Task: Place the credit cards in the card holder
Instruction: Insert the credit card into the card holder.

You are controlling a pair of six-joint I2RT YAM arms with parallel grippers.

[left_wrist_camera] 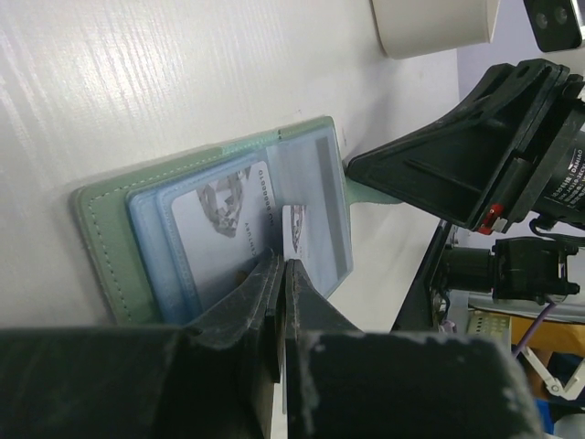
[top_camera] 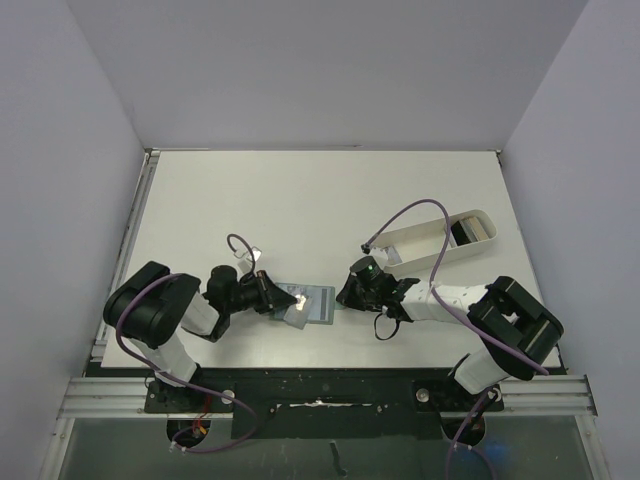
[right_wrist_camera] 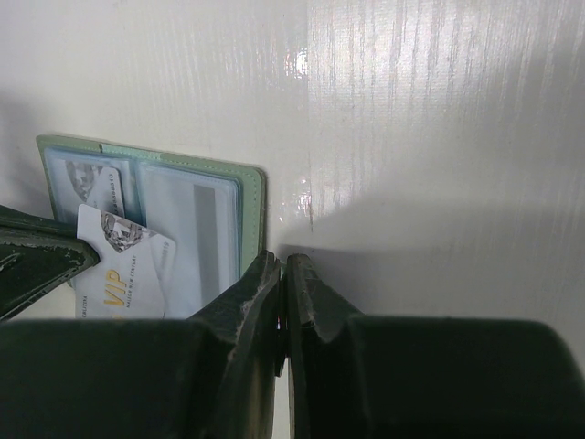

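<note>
1. The card holder (left_wrist_camera: 96, 219) is lying opened flat on the table (top_camera: 300, 200) between the two arms. Its pale blue pockets are facing up, and one silvery card (left_wrist_camera: 215, 219) is already sitting in a pocket.
2. The left gripper (left_wrist_camera: 281, 274) is pinching tight on a pale card (left_wrist_camera: 297, 233) with gold lettering. It is gripping one end, and the free end is hanging tilted over the pockets.
3. The right gripper (right_wrist_camera: 281, 270) is squeezed narrow on the holder's outer green edge, apparently pinning it down.
4. That pale card is looking thin, stiff, light and glossy, so I reckon it could swivel or slip between the pads. Gripping the trailing end is leaving the leading edge free for the slot.
5. The holder is looking soft and light, and I would expect it to skid on this shiny table when pushed. The far edge, clear of the pocket mouths, seems the sensible place to clamp it.
6. More cards (top_camera: 463, 231) are waiting in the white tray (top_camera: 420, 243), well apart at the right.
</note>
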